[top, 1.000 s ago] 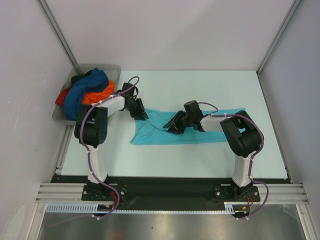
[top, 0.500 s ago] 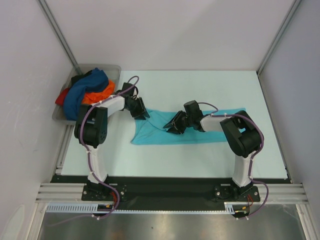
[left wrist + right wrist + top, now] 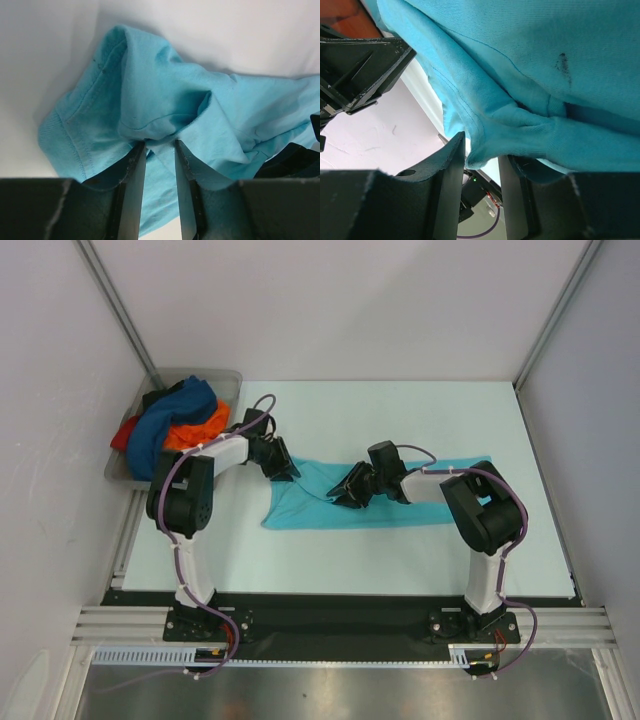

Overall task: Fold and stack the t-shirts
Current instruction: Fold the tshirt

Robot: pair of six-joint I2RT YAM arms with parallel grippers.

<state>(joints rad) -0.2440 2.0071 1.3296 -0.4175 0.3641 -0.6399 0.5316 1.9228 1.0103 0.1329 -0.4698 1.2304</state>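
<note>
The turquoise t-shirt lies in a long band across the middle of the table, and both arms are down on its left end. The left gripper is part open at a raised fold at the shirt's upper left corner, while the right gripper, just beside it, is part open around a bunched ridge of the same cloth. Over in the far left corner, the dark blue, orange and red shirts sit heaped in the grey tray.

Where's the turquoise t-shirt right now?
In the top view the turquoise t-shirt lies mid-table, right of the grey tray, with both grippers part open at its left end.
</note>
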